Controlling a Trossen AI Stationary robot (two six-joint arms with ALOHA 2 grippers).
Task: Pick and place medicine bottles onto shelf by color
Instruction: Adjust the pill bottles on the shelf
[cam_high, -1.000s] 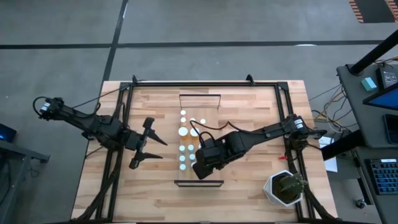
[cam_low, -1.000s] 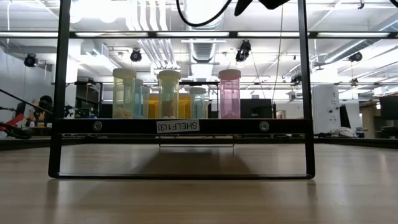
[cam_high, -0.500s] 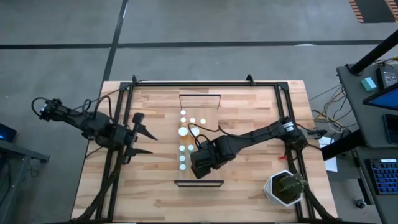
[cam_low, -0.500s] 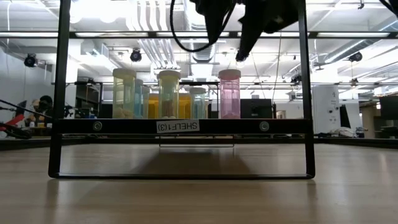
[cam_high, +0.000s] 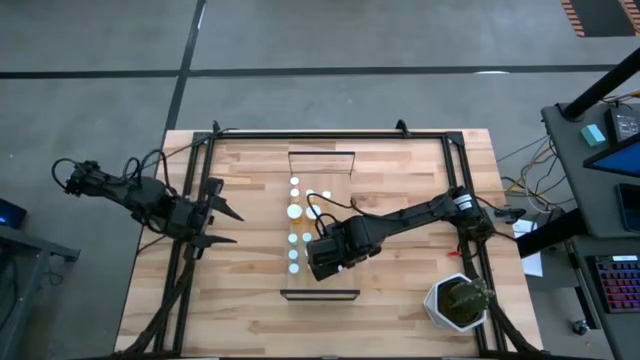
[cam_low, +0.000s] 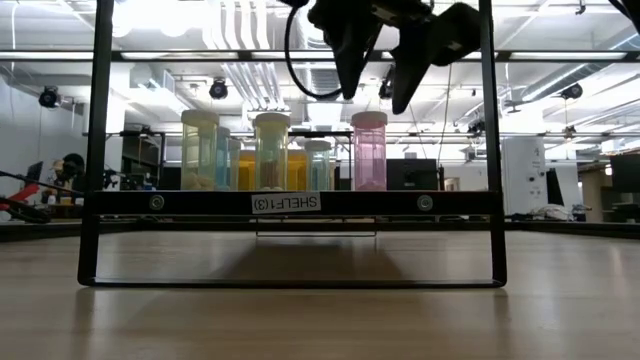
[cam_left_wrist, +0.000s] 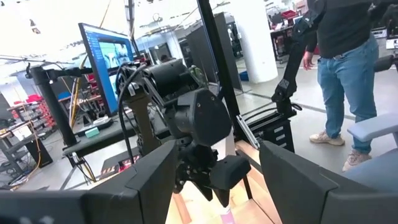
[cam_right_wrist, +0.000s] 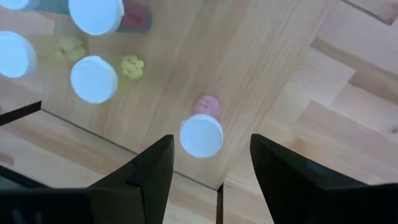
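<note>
Two open grippers: right gripper (cam_low: 372, 95) poised, fingers spread, directly above pink bottle (cam_low: 369, 152) on shelf (cam_high: 338, 216); left gripper (cam_high: 222, 226) parked aside, released.

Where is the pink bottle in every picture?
High view: hidden under the right gripper.
Low view: pink bottle on the shelf, rightmost, below the open jaws.
Left wrist view: only its cap, bottom edge.
Right wrist view: centre.
Shared landmark: the right gripper above it.

A potted green plant (cam_high: 459, 303) sits at the slatted tabletop's (cam_high: 400, 260) corner — a person (cam_left_wrist: 345, 56) stands beyond.
</note>
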